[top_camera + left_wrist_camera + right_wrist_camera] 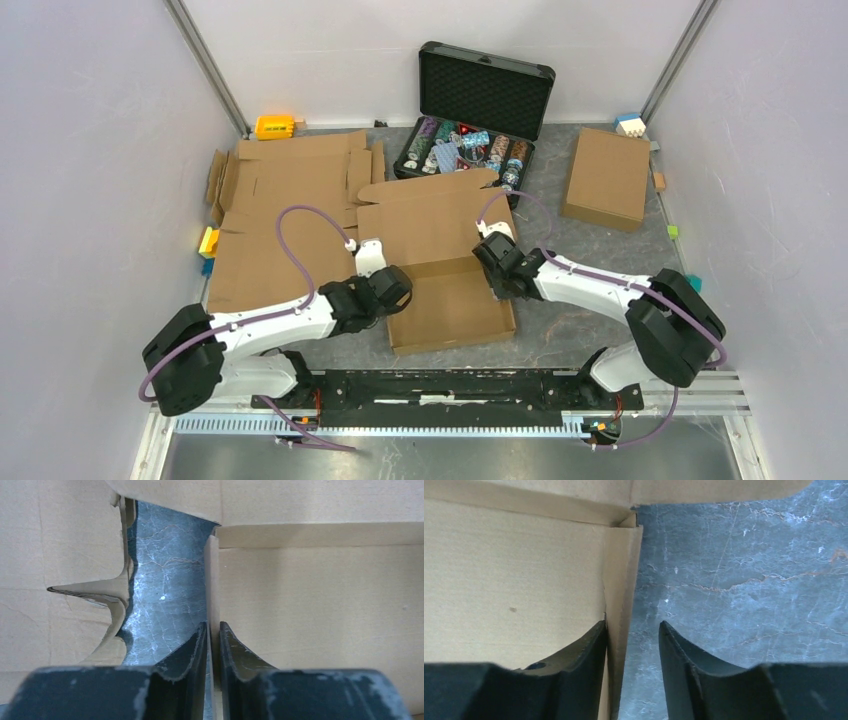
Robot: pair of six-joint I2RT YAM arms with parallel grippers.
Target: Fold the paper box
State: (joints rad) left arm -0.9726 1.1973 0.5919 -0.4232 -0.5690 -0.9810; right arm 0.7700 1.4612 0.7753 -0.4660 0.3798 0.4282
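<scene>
The paper box lies mid-table as a shallow brown cardboard tray, its lid flap spread flat behind it. My left gripper is at the tray's left side. In the left wrist view it is shut on the upright left side wall, which runs between its fingers. My right gripper is at the right side. In the right wrist view it straddles the right side wall. Its inner finger touches the wall; the outer finger stands apart over grey table, so it is open.
Flat cardboard sheets lie at the left. An open black case with colourful chips stands just behind the lid flap. A closed brown box sits at the back right. A yellow object and small coloured blocks line the walls.
</scene>
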